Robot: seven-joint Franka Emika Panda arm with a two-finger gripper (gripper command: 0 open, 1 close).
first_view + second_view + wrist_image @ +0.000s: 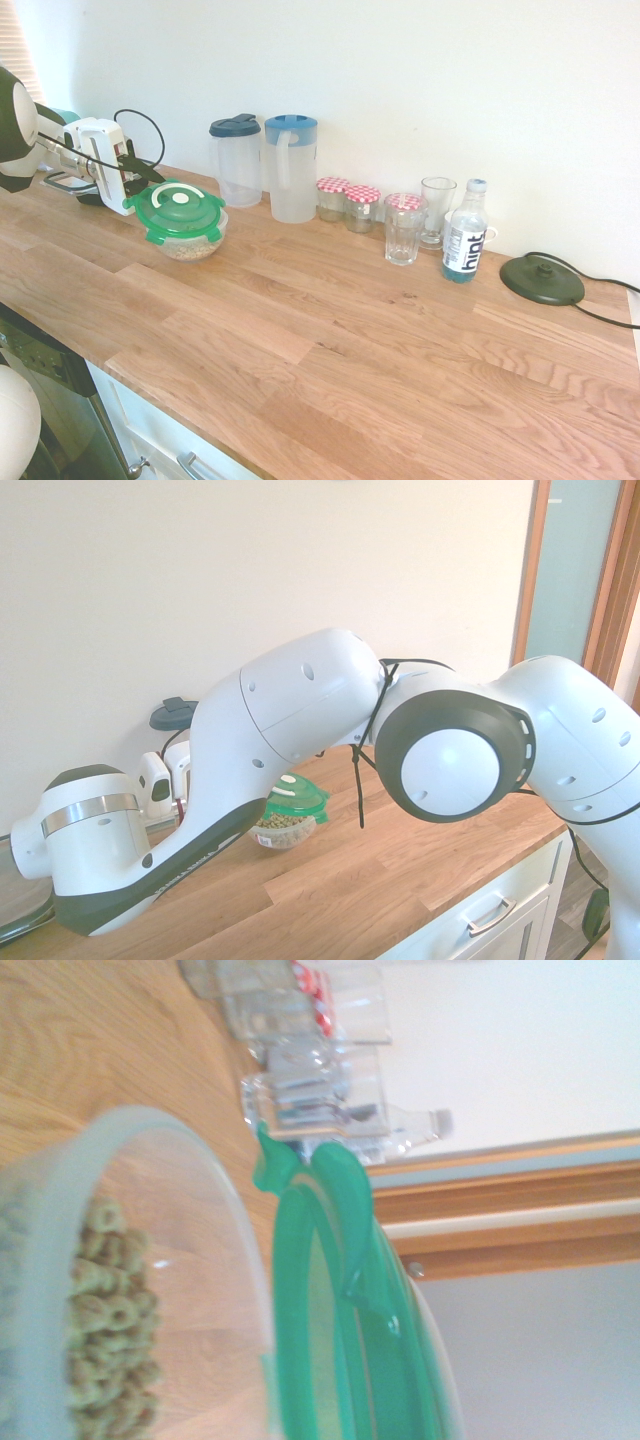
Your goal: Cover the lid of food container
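At the left of the first exterior view, the gripper [143, 186] reaches in level to the lid's rim; whether its fingers grip or stand apart I cannot tell. The green lid [180, 209] sits tilted on the food container [192, 240], which stands on the wooden desk [330, 330]. Right of it stand two blue-lidded jugs [266, 166].
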